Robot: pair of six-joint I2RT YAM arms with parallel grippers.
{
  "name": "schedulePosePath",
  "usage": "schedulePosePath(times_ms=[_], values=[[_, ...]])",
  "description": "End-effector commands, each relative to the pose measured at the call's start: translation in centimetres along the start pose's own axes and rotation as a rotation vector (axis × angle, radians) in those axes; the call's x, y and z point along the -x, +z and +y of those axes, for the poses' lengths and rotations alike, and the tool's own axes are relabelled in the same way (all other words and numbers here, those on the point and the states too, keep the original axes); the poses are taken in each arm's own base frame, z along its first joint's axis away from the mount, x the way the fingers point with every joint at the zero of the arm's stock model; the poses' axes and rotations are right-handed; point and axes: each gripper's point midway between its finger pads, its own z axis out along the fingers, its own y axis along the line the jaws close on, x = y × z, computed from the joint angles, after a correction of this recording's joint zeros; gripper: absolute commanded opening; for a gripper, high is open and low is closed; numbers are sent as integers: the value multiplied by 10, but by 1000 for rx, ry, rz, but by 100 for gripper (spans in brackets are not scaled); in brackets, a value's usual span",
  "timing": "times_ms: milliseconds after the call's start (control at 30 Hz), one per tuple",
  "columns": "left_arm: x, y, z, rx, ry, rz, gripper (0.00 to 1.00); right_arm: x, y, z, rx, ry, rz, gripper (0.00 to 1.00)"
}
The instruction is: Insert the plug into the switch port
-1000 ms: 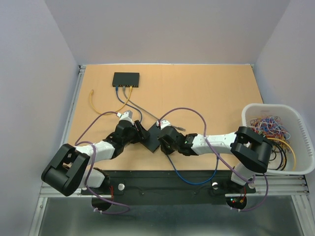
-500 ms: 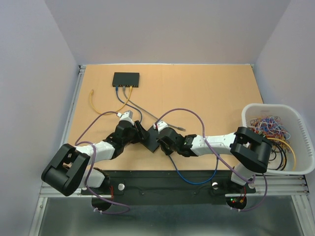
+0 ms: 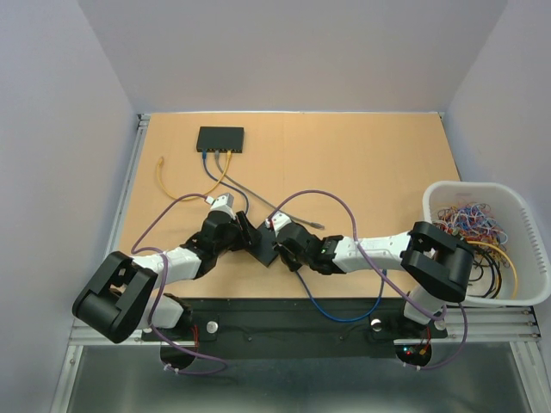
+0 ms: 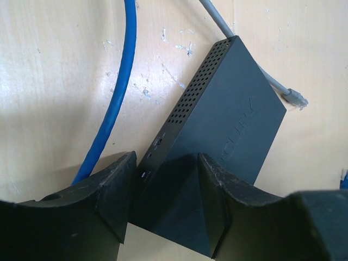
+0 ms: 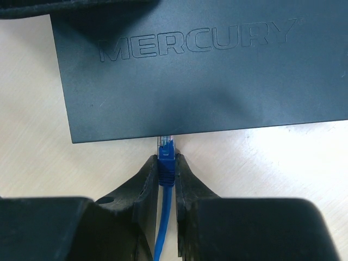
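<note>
Currently, L arm: left end effector [image 4: 166,187] open at the switch [image 4: 228,136], w/ fingers [image 4: 117,187] either side of its near corner and the vent-hole side facing the wrist cam. Can't tell if the switch rests on the bench [image 3: 370,163] or sits just above it.

R arm: right end effector [image 5: 167,166] pinched tight on the plug [image 5: 166,149], gripping the blue boot. The clear tip is right at the switch's long edge, below the "MERCURY" lettering. Port face is hidden from this cam, so can't tell if the tip is inside a port. Blue cable [image 5: 162,234] trails back from the plug btwn the fingers.

Top view: both end effectors meet at the switch, L on its left, R on its right.

Grey cable [image 4: 228,27] passes the switch's far corner and ends just beside it. Second switch [image 3: 219,138], cables plugged in, is well beyond the switch. White basket [image 3: 516,202] of cables is well off to the switch's right.
</note>
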Motion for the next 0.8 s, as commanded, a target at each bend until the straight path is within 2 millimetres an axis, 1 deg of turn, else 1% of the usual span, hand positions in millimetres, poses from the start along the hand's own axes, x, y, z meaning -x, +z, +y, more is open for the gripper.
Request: schedulePosePath(times_ms=[0,167,300,367,433,467,533,567,767], values=[[-26,-7,-9,-58,0,90,59,45,8,26,82,1,-160,0],[-23,-6,-11,-52,-4,87,67,42,8,23,70,4,-155,0],[-16,-7,-12,-38,-3,71,72,39,8,20,58,11,-156,1],[-10,-6,-15,-39,10,61,75,35,8,19,52,12,-152,1],[-4,-5,-16,-26,19,48,76,34,8,17,47,15,-150,0],[2,-3,-21,-32,27,37,76,32,8,16,44,16,-148,0],[6,0,-22,-23,46,36,76,34,7,16,39,22,-154,1],[12,2,-28,-33,53,27,75,33,6,16,40,28,-154,0],[17,10,-31,-30,89,36,73,34,2,15,40,42,-163,0]])
